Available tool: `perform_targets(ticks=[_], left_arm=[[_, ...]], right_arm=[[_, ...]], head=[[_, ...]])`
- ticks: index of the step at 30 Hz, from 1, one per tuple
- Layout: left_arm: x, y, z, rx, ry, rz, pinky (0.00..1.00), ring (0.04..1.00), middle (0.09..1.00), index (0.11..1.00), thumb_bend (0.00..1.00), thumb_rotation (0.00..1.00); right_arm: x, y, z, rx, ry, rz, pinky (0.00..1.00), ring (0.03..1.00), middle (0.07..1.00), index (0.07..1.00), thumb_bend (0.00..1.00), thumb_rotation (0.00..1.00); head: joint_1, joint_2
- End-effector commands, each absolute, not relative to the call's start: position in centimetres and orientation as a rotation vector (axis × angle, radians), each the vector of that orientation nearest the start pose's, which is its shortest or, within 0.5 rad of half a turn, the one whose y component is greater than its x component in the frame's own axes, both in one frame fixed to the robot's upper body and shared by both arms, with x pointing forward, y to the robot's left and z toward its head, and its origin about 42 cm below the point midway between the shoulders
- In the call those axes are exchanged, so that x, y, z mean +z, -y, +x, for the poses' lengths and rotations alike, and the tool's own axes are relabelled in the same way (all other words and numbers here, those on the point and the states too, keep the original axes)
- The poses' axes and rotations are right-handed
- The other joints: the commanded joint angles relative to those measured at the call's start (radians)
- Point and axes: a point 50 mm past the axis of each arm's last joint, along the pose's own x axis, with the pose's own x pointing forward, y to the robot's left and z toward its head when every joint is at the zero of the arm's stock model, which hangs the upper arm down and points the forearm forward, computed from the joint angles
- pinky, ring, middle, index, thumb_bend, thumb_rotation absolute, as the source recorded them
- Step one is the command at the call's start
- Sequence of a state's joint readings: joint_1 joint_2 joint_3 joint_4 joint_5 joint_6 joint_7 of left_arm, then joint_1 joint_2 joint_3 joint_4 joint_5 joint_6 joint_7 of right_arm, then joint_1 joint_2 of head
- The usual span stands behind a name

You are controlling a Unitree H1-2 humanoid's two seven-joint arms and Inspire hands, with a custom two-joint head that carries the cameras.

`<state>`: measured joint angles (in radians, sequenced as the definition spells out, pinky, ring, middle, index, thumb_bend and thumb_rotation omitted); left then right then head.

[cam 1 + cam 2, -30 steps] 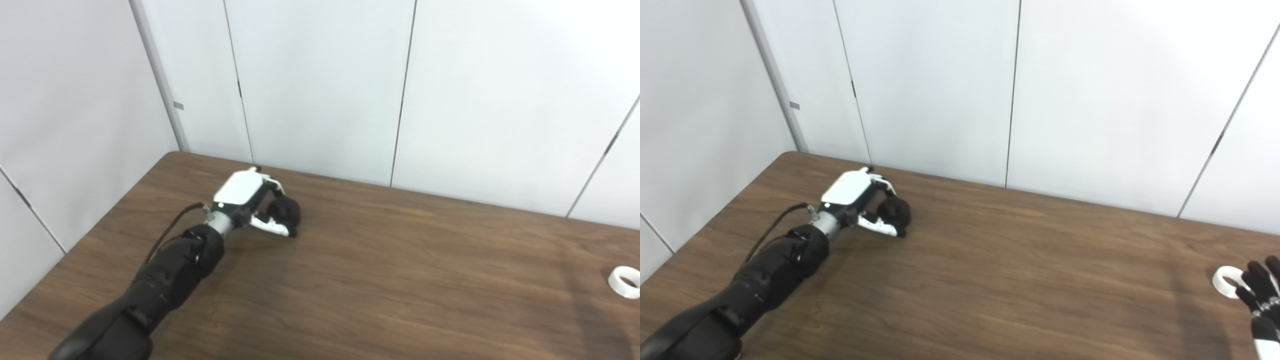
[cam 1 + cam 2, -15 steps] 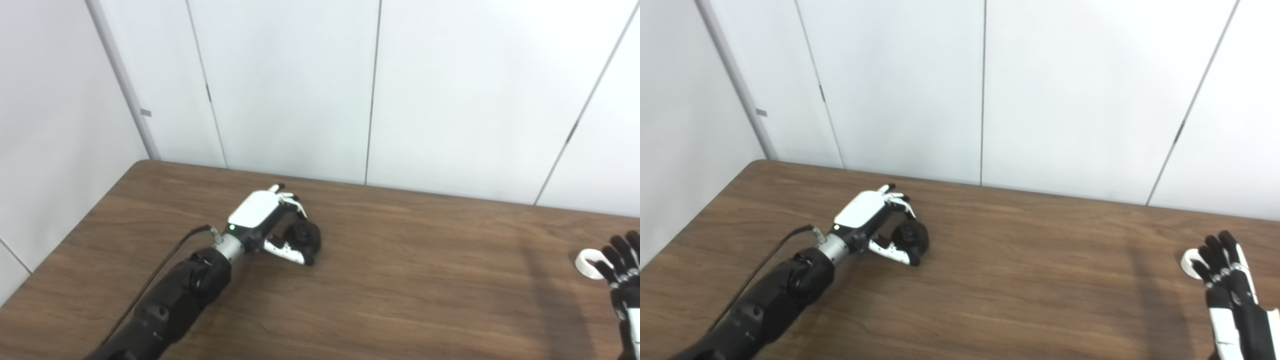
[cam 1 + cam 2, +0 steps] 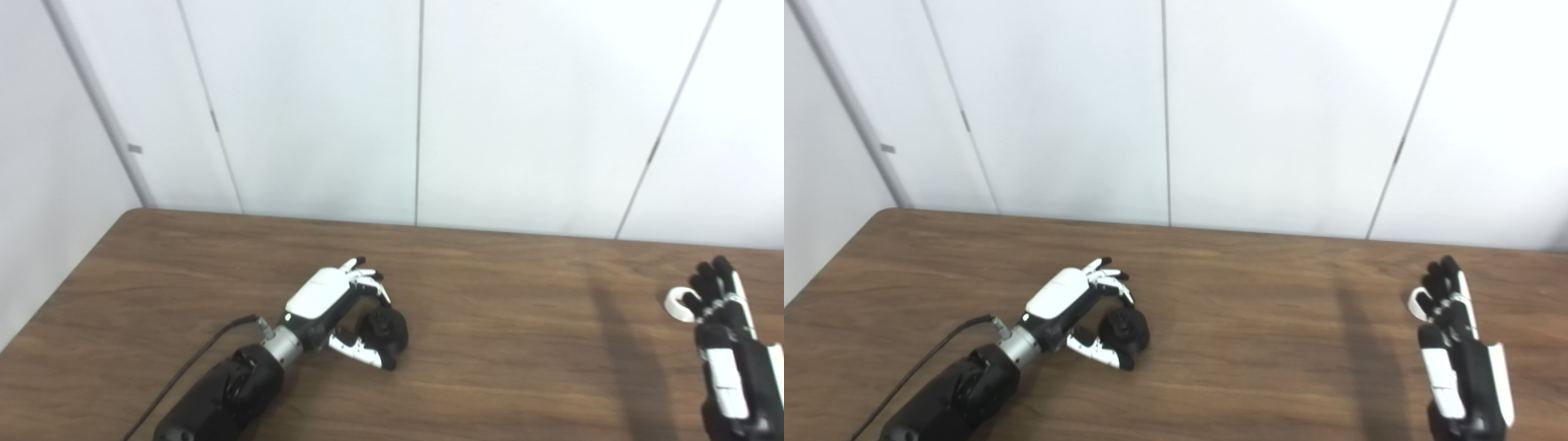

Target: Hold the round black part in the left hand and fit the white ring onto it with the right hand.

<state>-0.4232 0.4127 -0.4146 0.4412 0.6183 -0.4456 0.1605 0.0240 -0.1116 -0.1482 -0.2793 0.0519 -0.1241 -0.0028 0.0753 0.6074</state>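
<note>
My left hand (image 3: 334, 303) grasps the round black part (image 3: 384, 327) while my right hand's (image 3: 1458, 343) released fingers (image 3: 1448, 275) reach over the white ring (image 3: 678, 303)

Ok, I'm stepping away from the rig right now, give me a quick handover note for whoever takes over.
Left hand: curled around the round black part, which is moving along with the hand; whether the grip is firm is hard to tell.
Right hand: open, fingers extended over the white ring at the table's right side; the ring is partly hidden and not gripped.
Done: the black part is in the left hand's grasp.
Left: close the right hand on the ring, carry it across to the black part, and fit it on.
</note>
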Motion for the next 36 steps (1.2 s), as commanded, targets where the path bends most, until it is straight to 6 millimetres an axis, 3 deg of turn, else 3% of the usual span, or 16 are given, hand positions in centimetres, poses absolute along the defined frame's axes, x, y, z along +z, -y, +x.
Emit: perform_targets(ticks=[1, 16, 24, 36], left_arm=[[13.8, -22.7, 39.2, -0.482, 0.548, 1.004, 1.0, 0.861, 0.66, 0.481, 0.52, 0.06], [13.3, -19.5, 35.5, -0.625, 0.595, 0.942, 1.0, 0.877, 0.663, 0.48, 0.52, 0.06], [13.1, -19.3, 34.7, -0.653, 0.594, 0.936, 1.0, 0.897, 0.675, 0.481, 0.52, 0.06], [12.9, -20.6, 35.1, -0.63, 0.578, 0.962, 1.0, 0.934, 0.703, 0.481, 0.52, 0.06]], right_arm=[[19.7, 27.4, 26.9, -0.113, 0.48, -0.09, 0.95, 0.955, 0.959, 0.971, 0.56, 0.82], [20.6, 26.3, 26.6, -0.137, 0.5, -0.102, 0.94, 0.959, 0.962, 0.977, 0.58, 0.81], [21.2, 26.1, 26.4, -0.153, 0.514, -0.128, 0.94, 0.956, 0.961, 0.981, 0.59, 0.82], [21.4, 26.2, 26.1, -0.194, 0.508, -0.152, 0.98, 0.956, 0.959, 0.977, 0.64, 0.81]], head=[[-0.011, 0.002], [-0.106, 0.029], [-0.161, 0.031], [-0.211, 0.021]])
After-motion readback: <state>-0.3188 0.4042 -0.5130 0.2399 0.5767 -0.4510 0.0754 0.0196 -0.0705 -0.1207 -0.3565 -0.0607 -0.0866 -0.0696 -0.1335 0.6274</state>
